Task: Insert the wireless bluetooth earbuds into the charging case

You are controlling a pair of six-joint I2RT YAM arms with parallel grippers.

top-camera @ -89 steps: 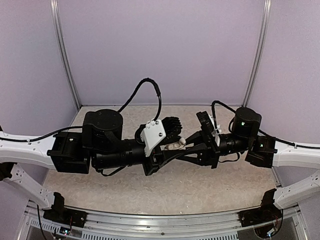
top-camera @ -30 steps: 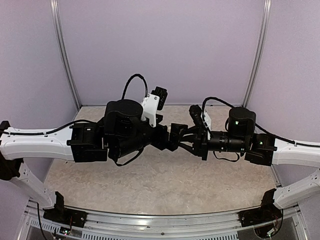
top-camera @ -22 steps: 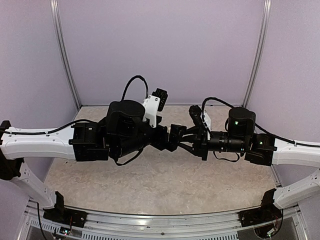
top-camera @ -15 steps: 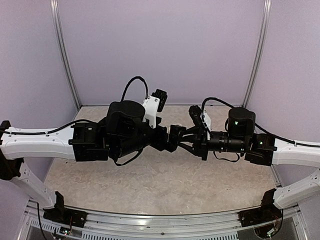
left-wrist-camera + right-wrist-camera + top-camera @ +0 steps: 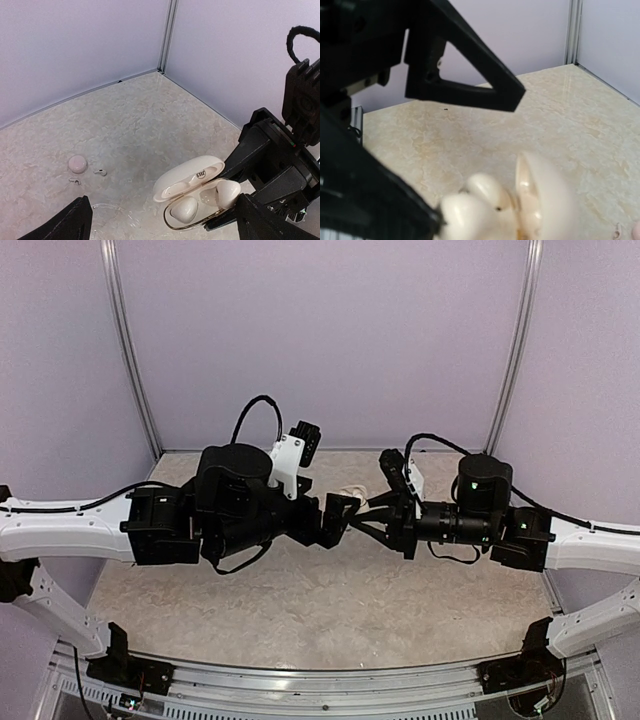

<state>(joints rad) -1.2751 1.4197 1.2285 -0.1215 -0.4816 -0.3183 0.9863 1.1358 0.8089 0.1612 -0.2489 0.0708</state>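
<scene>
The small white rounded plastic charging case (image 5: pixel 187 176) is open, its hinged lid tilted back. In its lower half lie the two white plastic wireless earbuds, one nearer the left wrist camera (image 5: pixel 183 210) and one on the far side (image 5: pixel 227 192). The far one stands a little higher; it is not possible to say if both are seated fully in their wells. The case is above the beige marbled table top (image 5: pixel 130 115), not resting on it. The right gripper (image 5: pixel 358 508) holds it from the side of the lower half, with its black jaws drawn narrow on it. The left gripper (image 5: pixel 335 520) has its jaws spread wide and carries nothing; it is just beside the case and apart from it.

Compared with one second ago, the left arm has drawn back to its own side, so a small gap has opened between the two grippers. A bit of the white case now shows there in the top view. The right arm stands almost as it did.

In the top view the grippers cover most of the case. In the right wrist view the case and earbuds are very close and blurred. On the table, well apart from the case, lies a round flat pinkish-white puck (image 5: pixel 77 163). Near it are two tiny pale bits (image 5: pixel 100 172), too small to identify.
</scene>
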